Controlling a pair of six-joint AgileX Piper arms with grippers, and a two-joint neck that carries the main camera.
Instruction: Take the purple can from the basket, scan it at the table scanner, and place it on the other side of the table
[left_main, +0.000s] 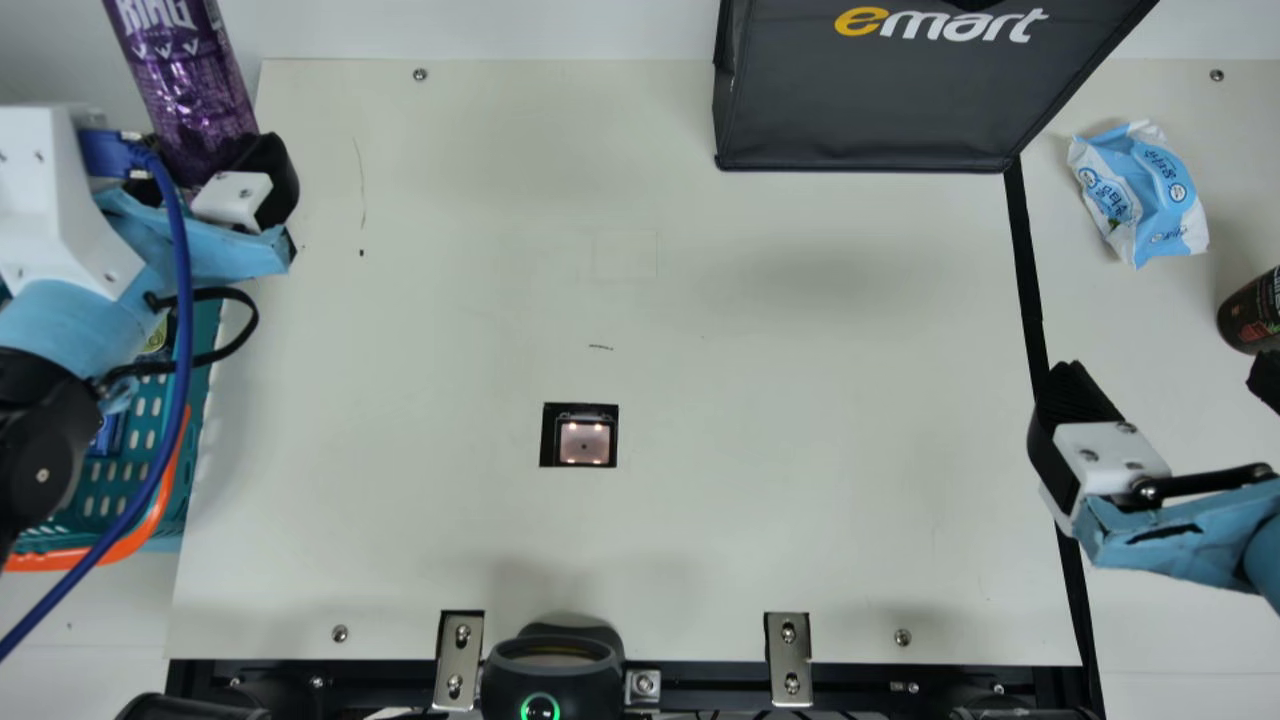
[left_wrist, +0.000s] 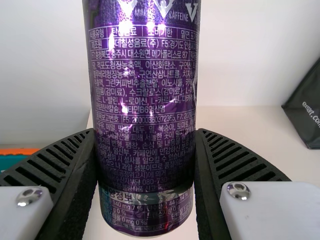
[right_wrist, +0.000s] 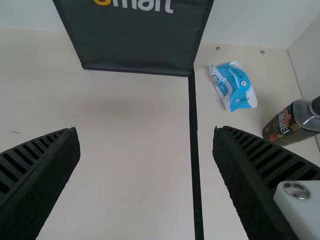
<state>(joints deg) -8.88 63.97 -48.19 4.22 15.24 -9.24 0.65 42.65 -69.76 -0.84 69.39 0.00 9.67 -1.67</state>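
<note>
Purple can: in the left gripper, far and to the left of the table scanner; in the main view it leans, with its top away from the fingers.
Left gripper: jaws are clamped on the lower part of the can, one ribbed finger on each side.
Left arm: it comes in from the left side, well apart from the table scanner, and passes over part of the basket; the blue cable hangs in a loose curve along it.
Basket edge: left of the table scanner, beside the edge of the cream table.
Open room: from the can toward the table scanner, the flat table surface stretches between them; the dark bag stands far and to the right of the scanner.
Right gripper: right of the table scanner, over the black strip; jaws are wide apart, with nothing between them.
Packet and bottle: right of the scanner, beyond the black strip.
Left wrist view: it gives the small print on the can and its rounded bottom end.
Right wrist view: it gives the shoulder and dark cap of the bottle; the main view cuts these off.
</note>
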